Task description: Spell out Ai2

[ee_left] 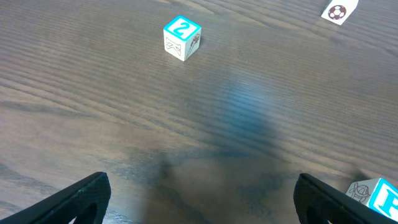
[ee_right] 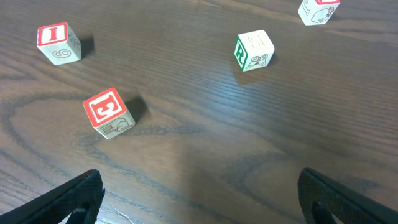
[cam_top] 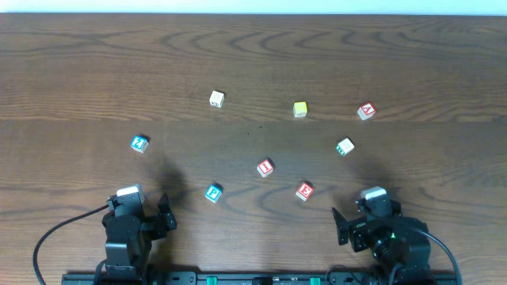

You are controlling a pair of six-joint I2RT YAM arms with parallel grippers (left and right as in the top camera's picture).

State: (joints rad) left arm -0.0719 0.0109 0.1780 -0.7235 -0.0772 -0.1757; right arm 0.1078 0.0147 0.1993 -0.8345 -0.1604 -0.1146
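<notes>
The white cube with a red A [cam_top: 365, 112] lies far right; its lower part shows at the top edge of the right wrist view [ee_right: 317, 9]. The red I cube [cam_top: 265, 167] lies mid-table, top left in the right wrist view [ee_right: 58, 42]. The blue 2 cube [cam_top: 139, 143] lies at the left, ahead of my left gripper [ee_left: 182, 37]. My left gripper [cam_top: 136, 207] [ee_left: 202, 199] is open and empty near the front edge. My right gripper [cam_top: 366, 212] [ee_right: 202, 196] is open and empty at the front right. All cubes rest apart on the table.
A red E cube [cam_top: 304, 191] [ee_right: 109, 112] and a teal P cube [cam_top: 213, 192] [ee_left: 376, 196] lie nearest the grippers. A green-lettered cube [cam_top: 344, 146] [ee_right: 254, 50], a yellow cube [cam_top: 300, 109] and a white cube [cam_top: 217, 99] [ee_left: 339, 10] lie farther back.
</notes>
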